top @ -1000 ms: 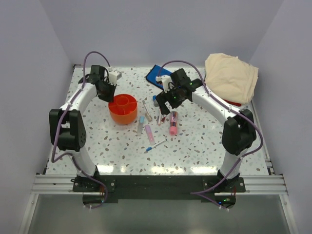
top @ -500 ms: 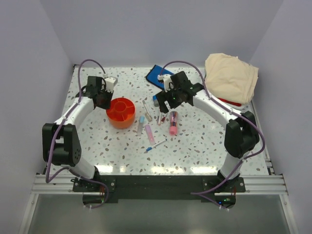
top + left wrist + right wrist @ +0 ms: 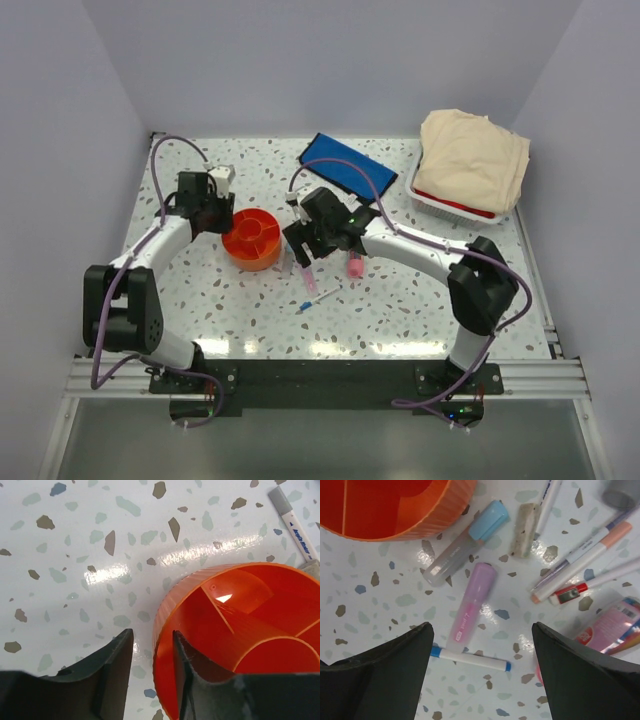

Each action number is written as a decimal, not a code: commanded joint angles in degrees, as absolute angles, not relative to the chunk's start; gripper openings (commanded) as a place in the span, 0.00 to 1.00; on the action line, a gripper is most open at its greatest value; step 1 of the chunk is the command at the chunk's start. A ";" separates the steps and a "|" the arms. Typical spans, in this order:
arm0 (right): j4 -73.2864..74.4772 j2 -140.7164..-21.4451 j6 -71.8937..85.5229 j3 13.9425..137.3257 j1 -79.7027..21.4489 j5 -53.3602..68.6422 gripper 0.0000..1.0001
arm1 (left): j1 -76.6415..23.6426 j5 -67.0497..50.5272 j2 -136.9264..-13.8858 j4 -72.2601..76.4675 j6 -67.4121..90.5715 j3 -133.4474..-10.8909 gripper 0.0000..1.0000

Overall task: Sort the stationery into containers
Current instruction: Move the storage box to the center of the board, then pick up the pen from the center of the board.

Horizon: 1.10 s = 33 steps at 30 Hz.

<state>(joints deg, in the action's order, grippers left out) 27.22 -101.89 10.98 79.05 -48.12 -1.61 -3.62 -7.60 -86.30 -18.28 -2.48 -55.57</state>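
The orange tub (image 3: 252, 238) stands left of centre. My left gripper (image 3: 214, 214) is at its left rim. In the left wrist view the gripper (image 3: 151, 632) straddles the tub wall (image 3: 165, 645), one finger inside and one outside, with a strip of table showing beside the outer finger. My right gripper (image 3: 305, 247) is open and empty above the stationery. In the right wrist view the gripper (image 3: 481, 630) hangs over a lilac marker (image 3: 472, 605), a blue-capped marker (image 3: 465, 547) and a white pen with blue ends (image 3: 470, 659). The pink tube (image 3: 610, 625) and thin pens (image 3: 585, 555) lie to the right. The blue pouch (image 3: 340, 170) lies at the back.
A white basket with a red rim (image 3: 452, 205) holding beige cloth (image 3: 472, 155) stands at the back right. A grey-capped pen (image 3: 295, 520) lies beyond the tub. A small beige block (image 3: 524, 530) and a red-and-white item (image 3: 570, 592) lie among the pens.
My right gripper has moved from beside the pouch to the left and nearer, over the markers. My left gripper has begun to open at the tub's left rim; the tub has shifted slightly nearer.
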 commanded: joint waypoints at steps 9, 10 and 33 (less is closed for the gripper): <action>26.19 -109.07 23.20 82.44 -48.87 -6.16 0.81 | -1.59 -10.12 -69.45 -20.91 2.28 -63.19 0.56; 25.93 -109.59 23.03 82.44 -48.87 -6.07 0.79 | -1.23 -8.37 -68.56 -21.70 2.20 -62.93 0.58; 22.94 -118.03 20.04 84.90 -50.71 -5.62 0.58 | 3.08 -0.70 -61.44 -24.08 0.26 -58.71 0.59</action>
